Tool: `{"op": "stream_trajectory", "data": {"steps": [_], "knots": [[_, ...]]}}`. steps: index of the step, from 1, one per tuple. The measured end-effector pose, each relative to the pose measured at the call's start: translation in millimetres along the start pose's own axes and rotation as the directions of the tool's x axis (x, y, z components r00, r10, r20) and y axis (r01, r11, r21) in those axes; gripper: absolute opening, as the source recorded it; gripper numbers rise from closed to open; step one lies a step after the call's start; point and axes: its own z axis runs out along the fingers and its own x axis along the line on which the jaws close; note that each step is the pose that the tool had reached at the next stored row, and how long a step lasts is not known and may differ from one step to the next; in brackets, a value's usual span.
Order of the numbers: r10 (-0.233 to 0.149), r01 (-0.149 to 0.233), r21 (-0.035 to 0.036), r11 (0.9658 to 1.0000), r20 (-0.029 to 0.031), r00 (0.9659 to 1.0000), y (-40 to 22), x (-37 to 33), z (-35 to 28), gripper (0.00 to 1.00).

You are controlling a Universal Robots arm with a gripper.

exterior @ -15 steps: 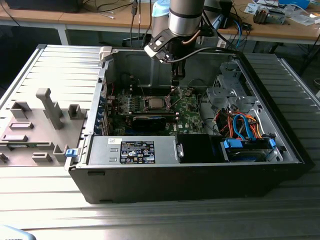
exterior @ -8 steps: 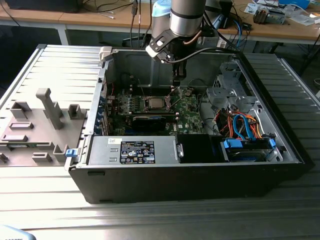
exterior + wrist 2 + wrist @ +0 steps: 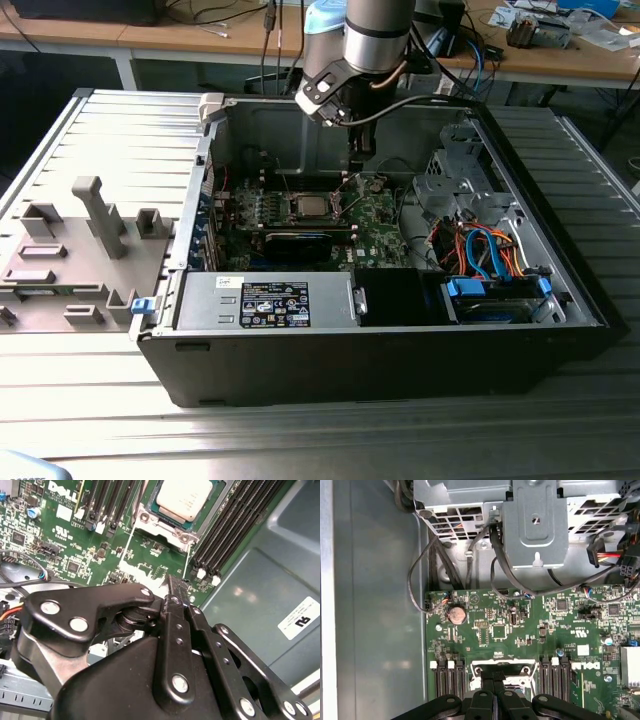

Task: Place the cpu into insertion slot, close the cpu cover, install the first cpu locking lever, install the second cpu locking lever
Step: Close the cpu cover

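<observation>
Because the computer case (image 3: 380,370) lies on its side with the panel off, the green motherboard (image 3: 378,228) faces upward, where an arm coming from above can reach it. At the exterior view's left a grey fixture tray (image 3: 60,270) sits just beside the case, presumably so parts wait close at hand. Near the middle of the board, the cpu (image 3: 182,497) rests flat in the insertion slot (image 3: 165,525) with its metal top up, seated square inside the silver rim. Just to its right in the exterior view, the gripper (image 3: 178,585) hangs over the board near a socket corner, apart from the chip. Its fingers are pressed together on nothing, which likely gives a slim tip suited to the tight space beside the memory slots (image 3: 235,525). Farther right, the drive cage (image 3: 450,180) and bundled cables (image 3: 480,250) sit well apart from it.
</observation>
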Motion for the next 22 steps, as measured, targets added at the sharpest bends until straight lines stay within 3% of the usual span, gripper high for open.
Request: {"op": "stream_trajectory", "data": {"steps": [1,2,4,5,6,10,13,15,22], "knots": [[0.000,0.000,0.0037,1.0000,0.0002,1.0000,2.7,0.1,0.4,0.11],[0.001,-0.001,0.0117,0.9999,0.0003,1.0000,4.8,0.2,0.8,0.11],[-0.003,0.003,0.0471,0.9989,0.0013,1.0000,9.5,0.3,1.7,0.11],[-0.009,0.009,0.0554,0.9984,0.0015,1.0000,10.7,0.3,2.0,0.11],[-0.015,0.015,0.0589,0.9981,0.0016,0.9999,11.5,0.3,2.1,0.11],[-0.066,0.066,0.0621,0.9959,0.0006,0.9978,14.1,0.3,2.9,0.11],[-0.066,0.066,0.0621,0.9959,0.0005,0.9978,14.8,0.3,3.1,0.11],[-0.066,0.066,0.0621,0.9959,0.0007,0.9978,19.9,0.4,3.7,0.11],[-0.066,0.066,0.0620,0.9959,0.0006,0.9978,22.6,0.4,5.4,0.11]]}}
